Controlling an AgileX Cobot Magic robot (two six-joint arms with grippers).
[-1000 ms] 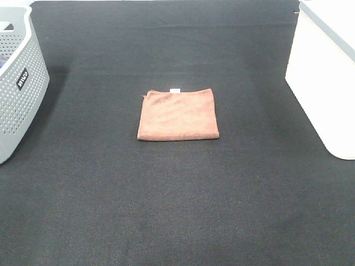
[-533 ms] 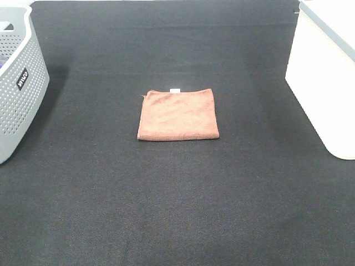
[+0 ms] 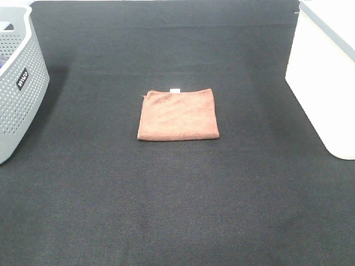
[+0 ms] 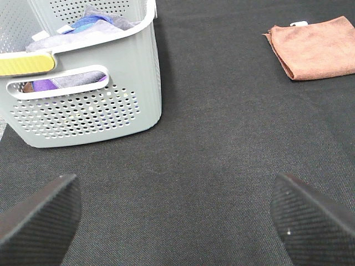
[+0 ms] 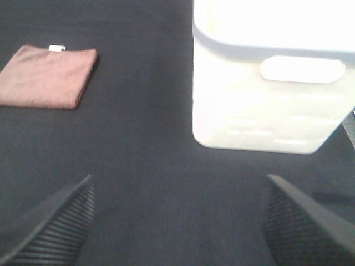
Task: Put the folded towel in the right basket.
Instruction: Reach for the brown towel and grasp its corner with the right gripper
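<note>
Exterior high view is showing the folded towel (image 3: 177,114) lying flat on the black mat (image 3: 177,210), just toward 12 o'clock from the middle of the picture. It is reddish brown and roughly square, with a small white tag (image 3: 175,90) sticking out at its 12 o'clock edge. The right basket (image 3: 324,83), white and smooth-walled, is standing at 2 o'clock, cut by the picture's edge and well apart from the towel. A grey perforated basket (image 3: 19,88) is sitting at 10 o'clock, also cut by the edge. It is carrying a small black label (image 3: 21,78) on its wall, with lettering too small to read. The towel is resting between the two baskets and touching neither.

Seen from the left wrist, the left gripper (image 4: 177,216) is pointing over the mat with its two dark ribbed fingers (image 4: 39,213) spread wide, only bare mat showing between them. The grey basket is standing near, beyond the fingertips. It is holding blue, purple and grey cloths (image 4: 94,22) and showing a yellow strip (image 4: 25,65) on its rim above a handle slot. The towel is lying farther off, well apart from the fingers.

Seen from the right wrist, in a somewhat blurred picture, the right gripper (image 5: 177,221) is likewise keeping its fingers (image 5: 55,227) wide apart over bare mat. The white basket is standing near, beyond them, turning a handle cut-out (image 5: 302,69) toward the camera. The towel is lying on the mat to one side of that basket, clear of it.
</note>
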